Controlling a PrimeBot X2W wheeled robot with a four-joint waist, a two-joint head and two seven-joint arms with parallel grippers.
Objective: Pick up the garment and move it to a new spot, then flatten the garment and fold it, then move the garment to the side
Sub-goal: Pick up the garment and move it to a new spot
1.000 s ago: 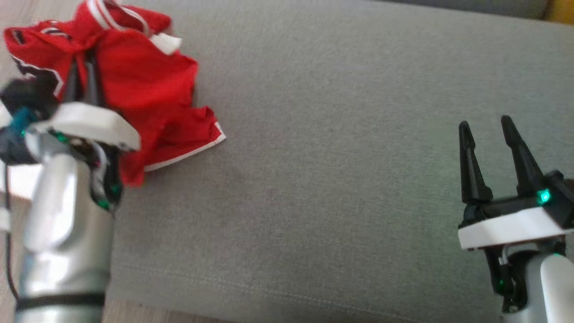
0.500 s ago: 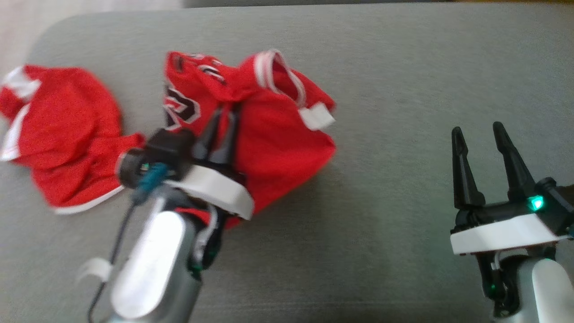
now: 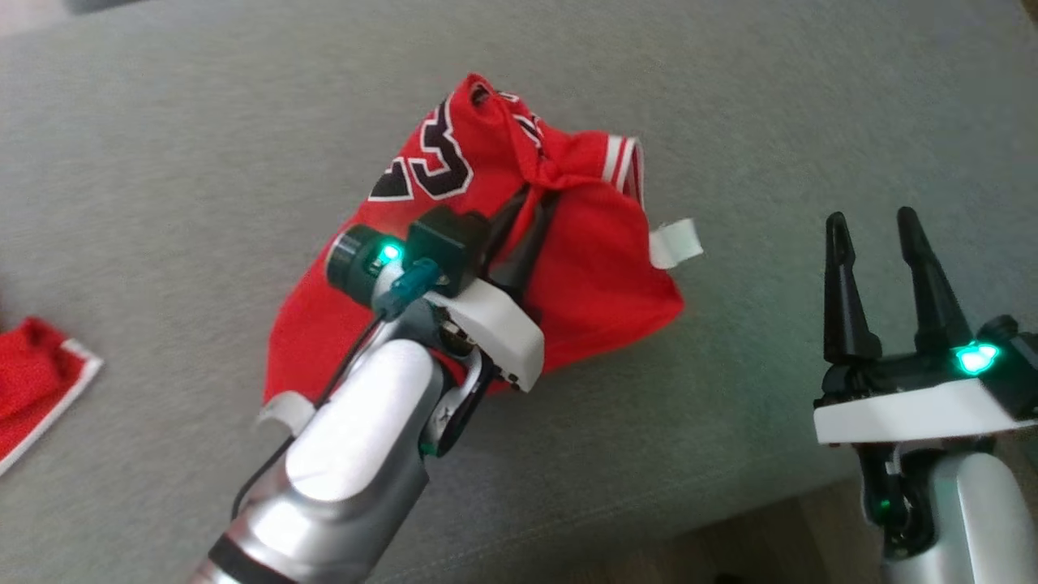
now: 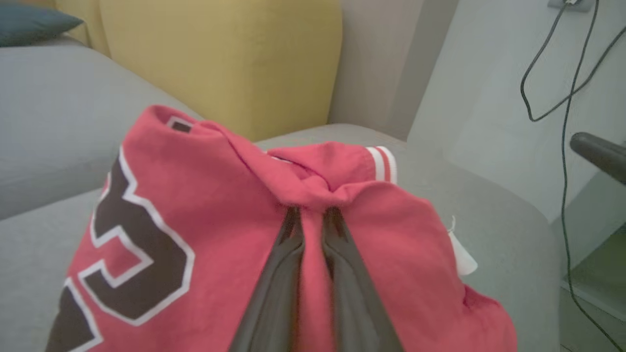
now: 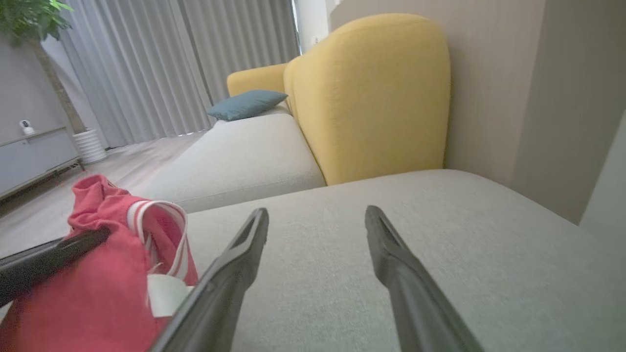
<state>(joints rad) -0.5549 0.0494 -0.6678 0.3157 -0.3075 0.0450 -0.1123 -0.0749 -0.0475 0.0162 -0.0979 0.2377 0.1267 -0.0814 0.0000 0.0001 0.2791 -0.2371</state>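
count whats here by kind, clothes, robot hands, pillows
red garments: 2, the jersey and a second piece lying apart on the couch
robot hands: 2, left hand shut on the jersey, right hand open
pillows: 1, the teal pillow
total: 5

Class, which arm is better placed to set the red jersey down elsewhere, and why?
Left: the left gripper is shut on the red jersey; the right gripper stands open, apart from it.
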